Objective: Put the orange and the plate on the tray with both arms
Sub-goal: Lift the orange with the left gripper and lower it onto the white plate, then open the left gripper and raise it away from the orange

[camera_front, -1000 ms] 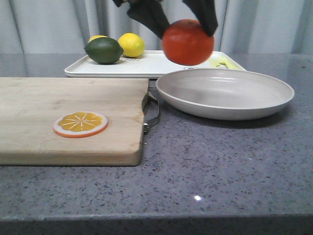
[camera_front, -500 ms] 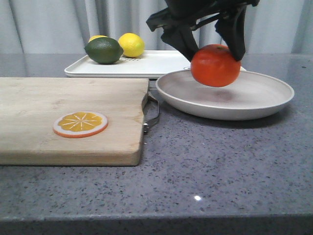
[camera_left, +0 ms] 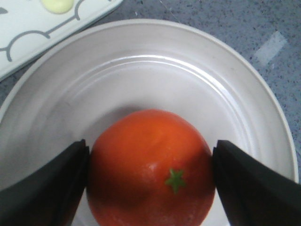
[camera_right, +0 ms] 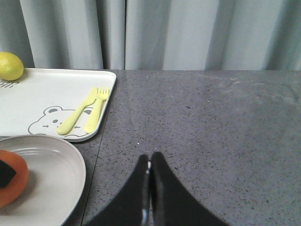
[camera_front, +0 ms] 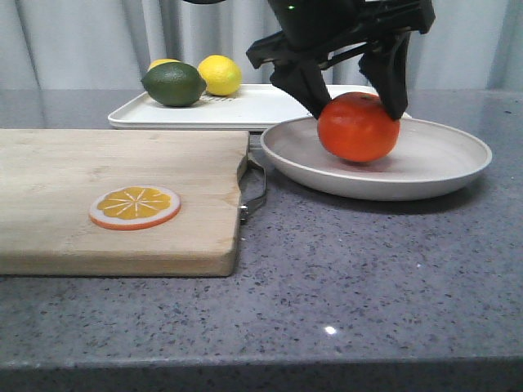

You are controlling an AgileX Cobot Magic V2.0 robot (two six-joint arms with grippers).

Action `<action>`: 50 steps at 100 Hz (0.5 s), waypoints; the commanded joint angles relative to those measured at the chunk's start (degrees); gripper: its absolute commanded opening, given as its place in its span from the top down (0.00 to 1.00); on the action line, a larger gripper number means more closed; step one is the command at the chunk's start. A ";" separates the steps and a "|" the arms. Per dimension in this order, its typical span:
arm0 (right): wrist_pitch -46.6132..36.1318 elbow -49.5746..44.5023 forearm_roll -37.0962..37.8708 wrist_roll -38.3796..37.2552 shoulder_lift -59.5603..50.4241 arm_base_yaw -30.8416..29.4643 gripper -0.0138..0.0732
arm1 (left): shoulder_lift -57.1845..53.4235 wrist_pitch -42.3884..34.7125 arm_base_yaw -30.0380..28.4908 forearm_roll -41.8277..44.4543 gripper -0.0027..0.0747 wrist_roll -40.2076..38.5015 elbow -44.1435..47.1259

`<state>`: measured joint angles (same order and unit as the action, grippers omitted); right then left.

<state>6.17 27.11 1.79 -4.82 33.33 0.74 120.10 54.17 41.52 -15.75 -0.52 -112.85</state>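
Now the orange (camera_front: 357, 127) sits between the left claw's (camera_front: 351, 96) fingers (camera_left: 44, 188), on the plate (camera_front: 441, 167).

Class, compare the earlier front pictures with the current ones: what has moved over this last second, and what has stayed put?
The left gripper has carried the orange down and to the right, from above the tray into the plate, where it now appears to rest. Its jaws remain closed on the fruit. The plate, tray, cutting board, orange slice, lime and lemon have not moved.
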 commanded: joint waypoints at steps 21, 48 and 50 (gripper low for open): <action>-4.86 2.07 0.75 0.45 0.46 -0.26 0.92 | -2.91 -1.90 0.47 -1.33 0.28 -0.39 -2.02; -4.86 2.07 0.75 0.45 0.46 -0.26 0.92 | -2.91 -1.48 0.25 -1.43 0.16 -0.39 -2.14; -4.86 2.07 0.75 0.45 0.46 -0.26 0.92 | -2.91 -1.36 0.25 -1.43 0.16 -0.39 -2.25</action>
<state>6.17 27.11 1.79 -4.82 33.33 0.74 120.59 54.37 41.52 -15.75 -0.52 -112.98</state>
